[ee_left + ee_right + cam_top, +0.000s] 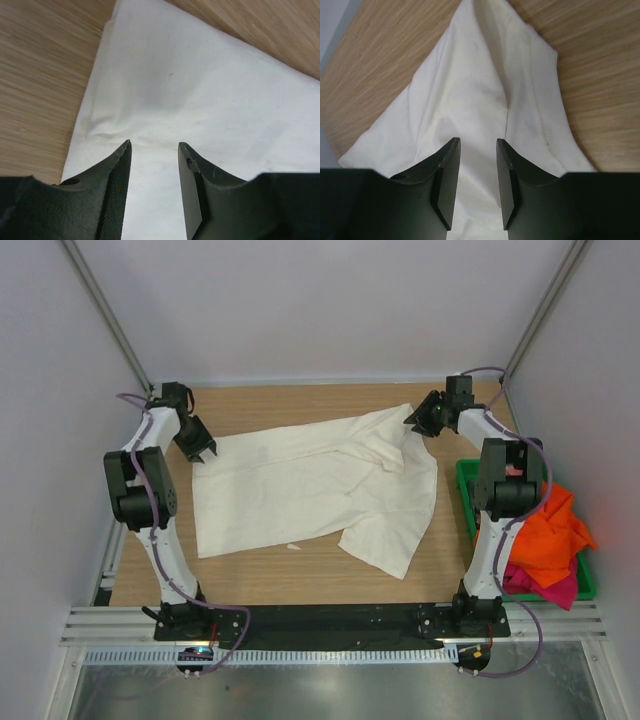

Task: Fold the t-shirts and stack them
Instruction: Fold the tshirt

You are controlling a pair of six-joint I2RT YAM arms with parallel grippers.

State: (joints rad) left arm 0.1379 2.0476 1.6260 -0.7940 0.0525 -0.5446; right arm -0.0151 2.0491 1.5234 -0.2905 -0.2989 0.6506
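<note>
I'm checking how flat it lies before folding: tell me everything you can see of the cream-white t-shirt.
The cream-white t-shirt is plain, soft-looking cloth, spread mostly flat on the wooden table, slightly slanted. Its right side is rumpled, with folds running to a bunched far corner. A few faint specks mark it. The left gripper and right gripper sit at its far corners, jaws apart, gripping nothing.

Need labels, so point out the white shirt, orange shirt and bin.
white shirt [290,490], top view, middle of the body.
orange shirt [550,540], top view, bunched middle.
bin [464,490], top view, left rim.
</note>
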